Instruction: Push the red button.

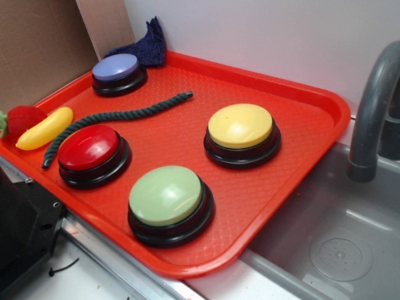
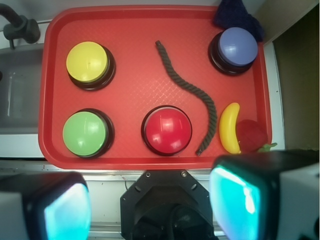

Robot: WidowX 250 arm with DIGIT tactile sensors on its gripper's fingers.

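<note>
While fingers [image 2: 150, 210] spread wide, empty, high above tray [image 2: 135, 30], step looks like approach; next move: descend, centre over red button [image 2: 167, 129], press dome.

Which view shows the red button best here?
The wrist view: it looks straight down on the red button, unobstructed and centred ahead of the gripper. The exterior view shows it obliquely, with its black base visible.
</note>
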